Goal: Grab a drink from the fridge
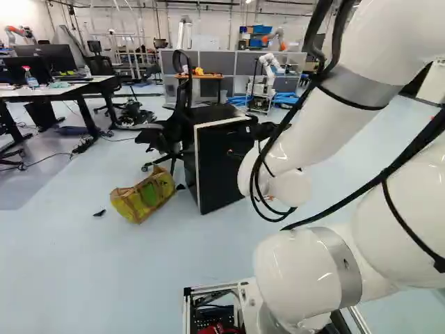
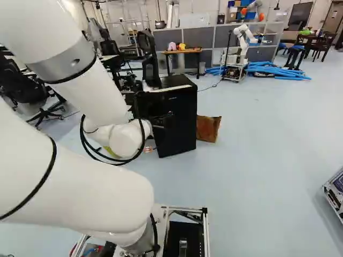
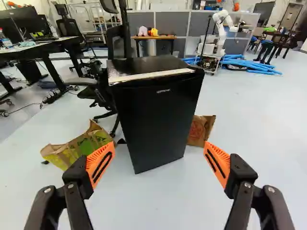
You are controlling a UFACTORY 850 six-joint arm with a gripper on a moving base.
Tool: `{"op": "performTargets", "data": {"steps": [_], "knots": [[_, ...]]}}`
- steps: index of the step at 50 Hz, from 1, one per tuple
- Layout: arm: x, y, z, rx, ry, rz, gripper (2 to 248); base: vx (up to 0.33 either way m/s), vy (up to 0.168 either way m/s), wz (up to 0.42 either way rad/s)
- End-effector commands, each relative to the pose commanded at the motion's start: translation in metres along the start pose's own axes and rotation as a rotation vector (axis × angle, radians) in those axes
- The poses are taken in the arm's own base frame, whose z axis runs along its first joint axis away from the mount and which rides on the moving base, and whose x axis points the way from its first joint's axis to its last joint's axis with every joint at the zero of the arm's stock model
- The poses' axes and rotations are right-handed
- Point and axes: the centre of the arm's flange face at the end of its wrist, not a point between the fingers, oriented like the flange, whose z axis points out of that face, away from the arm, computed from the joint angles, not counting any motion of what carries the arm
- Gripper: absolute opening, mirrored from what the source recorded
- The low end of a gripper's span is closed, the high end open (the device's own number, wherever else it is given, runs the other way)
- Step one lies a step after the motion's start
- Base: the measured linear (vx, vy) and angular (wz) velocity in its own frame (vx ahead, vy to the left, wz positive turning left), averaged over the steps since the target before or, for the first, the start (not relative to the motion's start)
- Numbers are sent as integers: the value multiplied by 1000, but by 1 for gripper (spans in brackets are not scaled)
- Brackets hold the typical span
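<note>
Partly hidden behind the wrist, my gripper (image 2: 161, 123) shows dark against the fridge (image 2: 184, 118) in the right base view. The wrist view has the gripper (image 3: 158, 163) wide open, its orange pads far apart and nothing between them. Ahead of it stands the black fridge (image 3: 152, 115), upright on the floor, with its door closed and a pale strip along the top front edge. A stretch of floor separates the fingers from the fridge. Any drink inside is hidden. In the left base view, the arm covers part of the fridge (image 1: 219, 167).
A yellow-green bag or box (image 1: 144, 197) lies beside the fridge; a brown box (image 2: 208, 128) stands at its other side. An office chair (image 1: 174, 129) is close by. Desks (image 1: 62, 92) stand farther off. Another robot (image 2: 244, 43) is near blue tubes (image 2: 276, 69) by grey partitions.
</note>
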Motion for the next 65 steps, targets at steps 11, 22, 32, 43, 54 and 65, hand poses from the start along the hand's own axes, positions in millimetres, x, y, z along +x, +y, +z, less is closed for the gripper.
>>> {"op": "performTargets", "data": {"steps": [11,22,32,43,54,65], "knots": [[0,0,0,0,0,0,247,85,-6,128],[0,0,0,0,0,0,247,87,-7,129],[0,0,0,0,0,0,247,91,-8,139],[0,0,0,0,0,0,247,78,-21,140],[0,0,0,0,0,0,247,63,-23,129],[0,0,0,0,0,0,247,63,-24,128]]}}
